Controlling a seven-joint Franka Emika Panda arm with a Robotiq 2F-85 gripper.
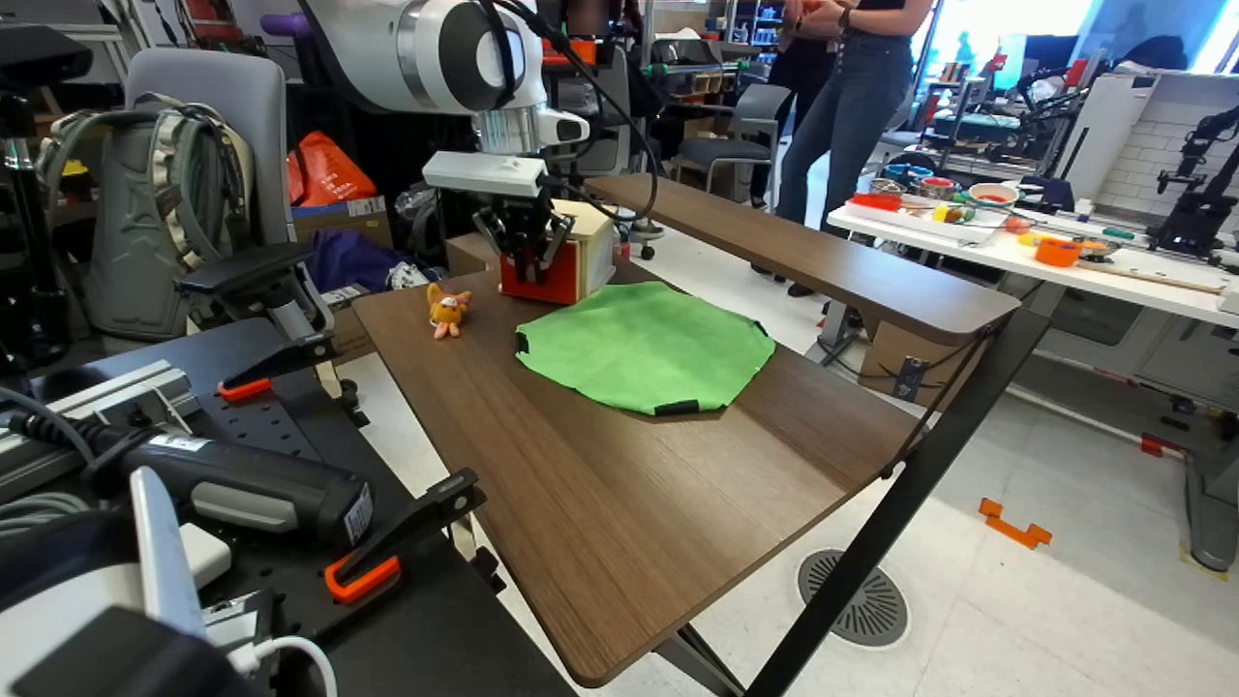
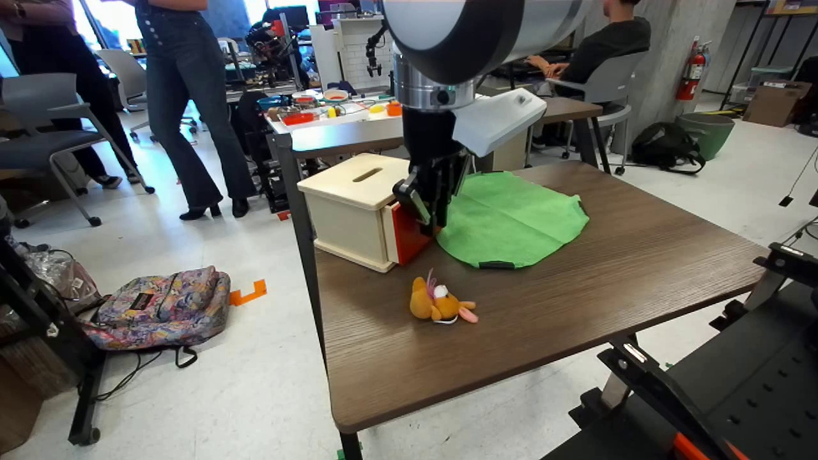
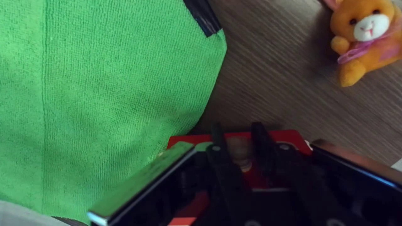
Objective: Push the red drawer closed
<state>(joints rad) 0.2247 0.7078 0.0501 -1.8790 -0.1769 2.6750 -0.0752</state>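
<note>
The gripper (image 3: 237,126) hangs just in front of the red drawer (image 2: 407,241), set in a small wooden box (image 2: 348,230) on the brown table (image 1: 619,503). Only the wrist view shows between the fingers (image 3: 263,139): slightly apart, with the drawer's blurred knob (image 3: 239,150) between them; I can't tell whether they squeeze it. An exterior view gives me the slot (image 2: 368,174) in the box's top, which the wrist view misses. In an exterior view the box sits at the table's far end, an orange plush toy (image 1: 447,312) to its left, a green cloth (image 1: 644,348) to its right and nearer. Whether the drawer is fully in, I can't tell.
</note>
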